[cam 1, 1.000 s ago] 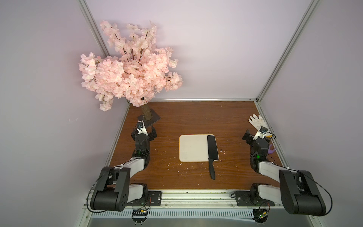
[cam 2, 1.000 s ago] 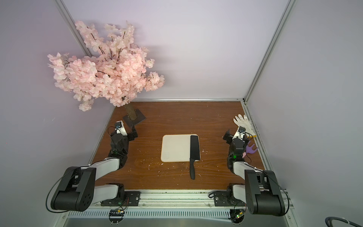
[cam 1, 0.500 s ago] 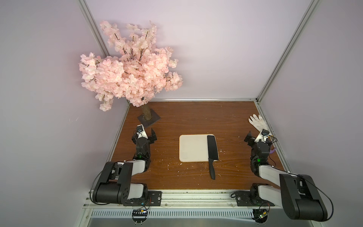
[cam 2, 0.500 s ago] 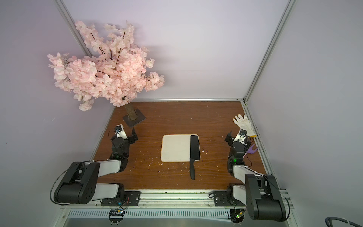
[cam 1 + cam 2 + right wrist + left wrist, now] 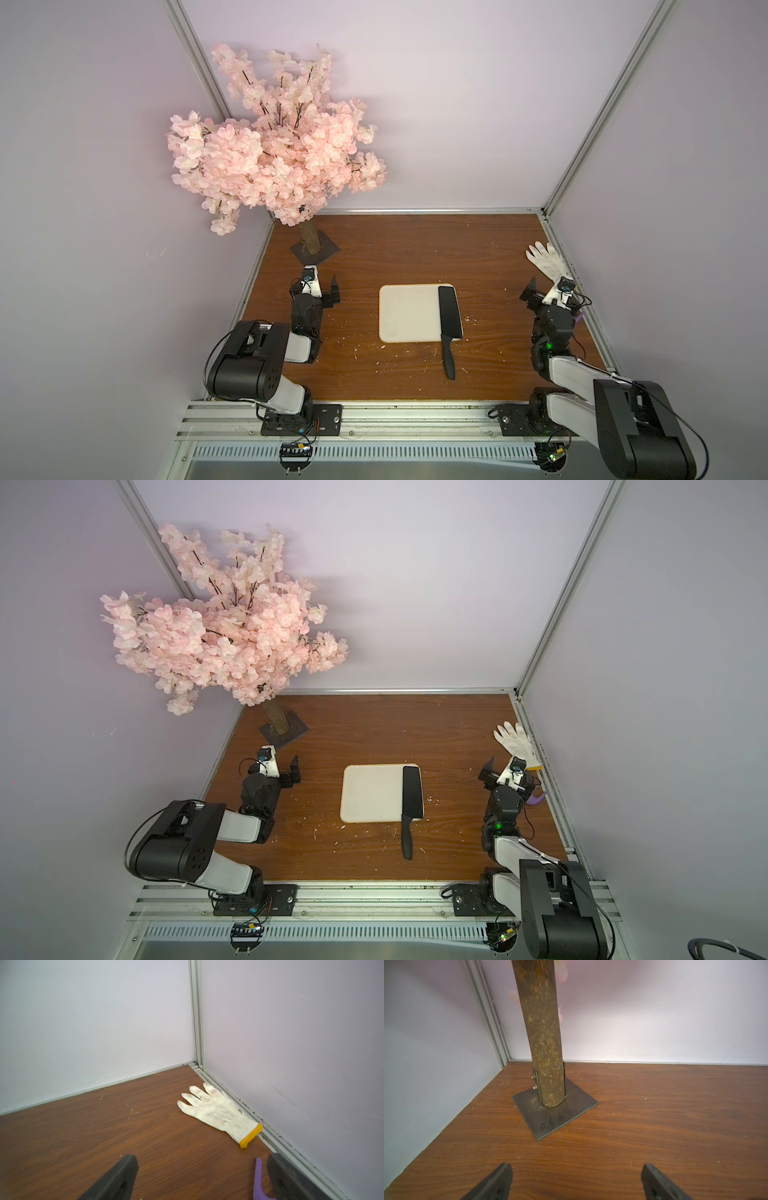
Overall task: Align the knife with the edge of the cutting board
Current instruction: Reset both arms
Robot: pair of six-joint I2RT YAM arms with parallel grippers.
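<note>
The black knife (image 5: 450, 312) (image 5: 412, 792) lies with its blade along the right side of the cream cutting board (image 5: 407, 313) (image 5: 370, 792). It is roughly parallel to that edge, and its handle sticks out over the front edge onto the table. Well left of the board, my left gripper (image 5: 318, 289) (image 5: 576, 1169) stands open and empty, facing the tree trunk. My right gripper (image 5: 552, 291) (image 5: 203, 1161) is far right of the board, open and holding nothing, near the wall. Neither wrist view shows the knife or the board.
A pink blossom tree (image 5: 274, 158) stands on a metal base plate (image 5: 560, 1113) at the back left. At the right wall lies a white glove (image 5: 546, 262) (image 5: 218, 1111). A purple toy rake (image 5: 536, 799) (image 5: 258, 1180) lies beside my right fingers.
Both arms have folded back a little at the table's sides, their grippers still open. Knife and board have not moved.
</note>
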